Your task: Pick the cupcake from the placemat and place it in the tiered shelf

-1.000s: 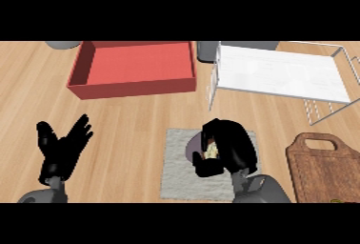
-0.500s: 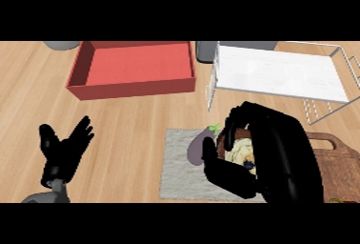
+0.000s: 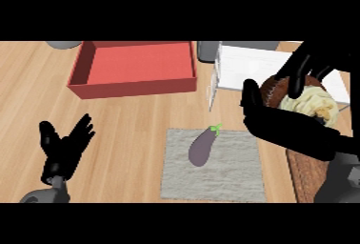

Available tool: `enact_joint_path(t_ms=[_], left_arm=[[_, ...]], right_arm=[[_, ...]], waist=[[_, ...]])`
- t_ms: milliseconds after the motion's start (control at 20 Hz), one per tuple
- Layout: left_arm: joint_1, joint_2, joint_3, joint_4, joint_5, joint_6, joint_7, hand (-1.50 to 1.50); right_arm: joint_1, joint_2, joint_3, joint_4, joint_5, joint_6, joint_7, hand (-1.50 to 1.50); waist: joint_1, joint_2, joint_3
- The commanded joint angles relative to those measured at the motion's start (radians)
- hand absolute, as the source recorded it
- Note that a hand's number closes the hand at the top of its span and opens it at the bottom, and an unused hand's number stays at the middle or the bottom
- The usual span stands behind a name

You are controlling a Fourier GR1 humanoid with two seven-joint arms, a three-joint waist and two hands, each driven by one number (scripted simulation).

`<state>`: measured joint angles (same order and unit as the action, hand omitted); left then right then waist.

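My right hand (image 3: pixel 281 121) is raised at the right of the head view, fingers and thumb curled round the cupcake (image 3: pixel 304 99), which has a brown base and cream frosting. Hand and cupcake hang in front of the white tiered shelf (image 3: pixel 246 62) at the back right and hide part of it. The grey placemat (image 3: pixel 239 176) lies on the counter below, with a purple eggplant (image 3: pixel 201 147) resting on it. My left hand (image 3: pixel 65 152) stays open near the lower left, fingers up.
A red open box (image 3: pixel 134 66) stands at the back, left of the shelf. A wooden cutting board (image 3: pixel 304 171) lies along the right edge, mostly hidden by my right arm. Two grey objects (image 3: pixel 65 44) sit at the back edge.
My right hand has lifted the cupcake off the placemat and carried it up and to the right toward the shelf, uncovering the eggplant. The left hand has not moved.
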<state>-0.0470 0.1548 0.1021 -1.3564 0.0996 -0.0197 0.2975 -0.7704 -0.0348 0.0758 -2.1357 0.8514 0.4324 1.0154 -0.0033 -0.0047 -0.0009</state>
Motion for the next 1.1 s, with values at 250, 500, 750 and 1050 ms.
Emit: enact_joint_path(t_ms=[250,500,750,1050], left_arm=[[0.003,0.003,0.002,-0.022,0.000,-0.001,0.013,0.00],[0.008,0.050,0.034,-0.003,0.019,-0.047,0.000,0.00],[0.023,-0.012,-0.005,0.032,-0.004,-0.031,-0.050,0.00],[0.012,-0.019,-0.011,-0.014,-0.015,0.001,0.016,0.00]], right_arm=[[-0.313,-0.153,-0.321,0.275,-0.105,0.077,0.043,1.50],[-0.331,-0.282,-0.415,0.409,-0.180,0.130,-0.074,1.50],[-0.386,-0.344,-0.403,0.640,-0.178,0.093,-0.197,1.50],[-0.300,-0.397,-0.366,0.754,-0.152,0.025,-0.379,1.50]], waist=[[0.009,0.003,0.000],[0.006,0.004,0.000],[0.014,0.007,0.000],[0.015,0.007,0.001]])
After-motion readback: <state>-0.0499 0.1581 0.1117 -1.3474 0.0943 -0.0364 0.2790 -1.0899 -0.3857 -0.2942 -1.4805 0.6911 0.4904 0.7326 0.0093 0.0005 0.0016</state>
